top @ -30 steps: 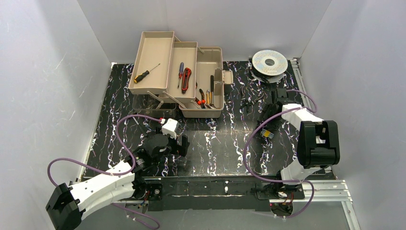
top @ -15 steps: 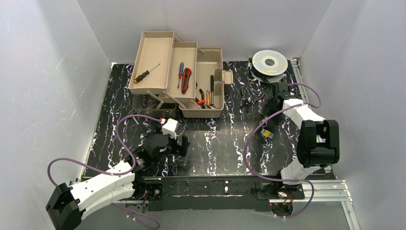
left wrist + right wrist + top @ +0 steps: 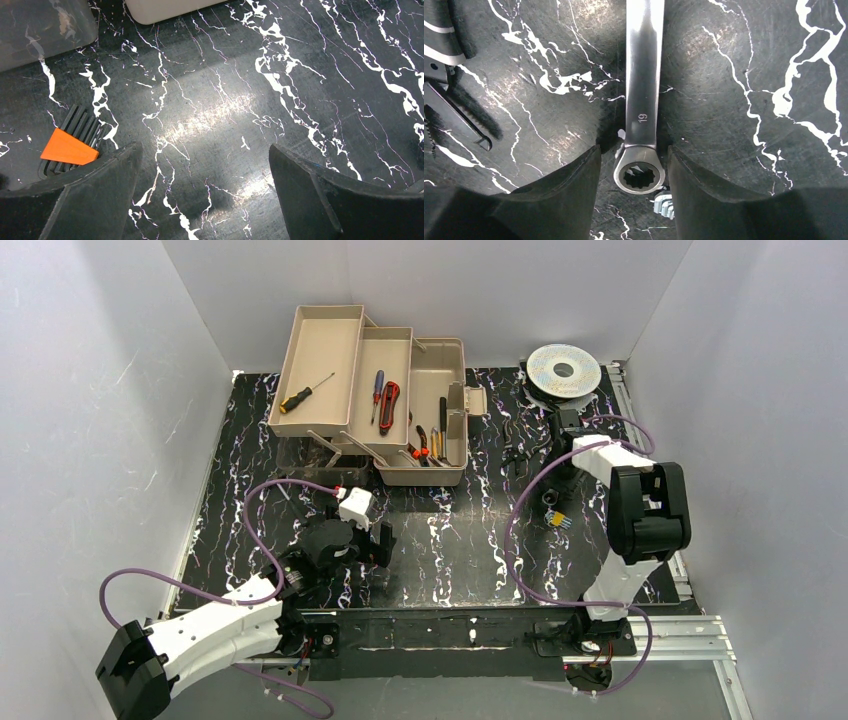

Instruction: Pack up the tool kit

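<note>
Seemingly the grasping step: right claw (image 3: 633,157) straddles the wrench (image 3: 644,75) at its ring end (marked 19), lower centre, narrowly parted; next, squeeze and lift.

The table (image 3: 210,100) is smooth and glossy, black with white veining, and throws back glare. The wrench (image 3: 643,75) is polished bare metal. The toolbox (image 3: 322,340) is matt beige plastic, and its lid (image 3: 40,25) is cloudy translucent plastic. The right claw (image 3: 632,162) looks like matt black plastic. The spool (image 3: 563,369) gleams silver.
</note>
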Tool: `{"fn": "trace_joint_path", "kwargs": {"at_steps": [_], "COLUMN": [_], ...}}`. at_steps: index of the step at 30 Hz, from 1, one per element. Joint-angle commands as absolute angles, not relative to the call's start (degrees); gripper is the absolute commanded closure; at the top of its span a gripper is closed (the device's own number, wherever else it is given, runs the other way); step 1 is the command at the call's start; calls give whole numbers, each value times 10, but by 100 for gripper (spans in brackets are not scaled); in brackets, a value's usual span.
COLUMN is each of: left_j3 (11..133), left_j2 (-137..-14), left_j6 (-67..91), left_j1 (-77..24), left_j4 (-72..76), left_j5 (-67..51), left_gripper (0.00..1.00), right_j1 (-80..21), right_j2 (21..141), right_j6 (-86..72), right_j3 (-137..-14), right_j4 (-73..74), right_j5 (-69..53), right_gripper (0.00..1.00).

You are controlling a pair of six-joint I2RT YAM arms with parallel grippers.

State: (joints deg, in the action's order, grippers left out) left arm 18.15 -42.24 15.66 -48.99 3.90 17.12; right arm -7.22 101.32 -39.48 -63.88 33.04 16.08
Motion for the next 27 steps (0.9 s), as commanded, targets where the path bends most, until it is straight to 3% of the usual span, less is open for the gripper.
{"fn": "trace_joint_path", "kwargs": {"at_steps": [1, 4, 9, 15, 18, 20, 22, 24, 27], "left_j3": [181, 182, 182, 172, 207, 236, 252, 250, 238], "left_j2": [-423, -424, -427, -444, -487, -509, -517, -510, -496], "left_j6": [159, 158, 153, 134, 133, 132, 130, 129, 129], "left_j1": [-492, -492, -492, -492, -493, -493, -495, -495, -495], "left_j4": [35, 36, 43, 106, 99, 78, 64, 70, 80], "left_j5": [176, 176, 149, 24, -9, -26, -30, -30, -28], "left_gripper": [2, 2, 2, 2, 2, 2, 2, 2, 2], "right_j1": [-76, -76, -103, -184, -183, -171, -153, -140, -127], "right_j2": [1020, 999, 961, 926, 918, 912, 902, 886, 863], "right_j6": [-410, -413, -425, -459, -445, -432, -413, -395, -380], "right_j3": [-650, -636, -628, -623, -628, -640, -645, -634, -610], "right_j4": [332, 321, 327, 345, 353, 369, 382, 392, 411], "right_j5": [156, 130, 71, 59, 74, 105, 121, 165, 205], "right_gripper": [48, 96, 99, 99, 79, 57, 49, 30, 21]}}
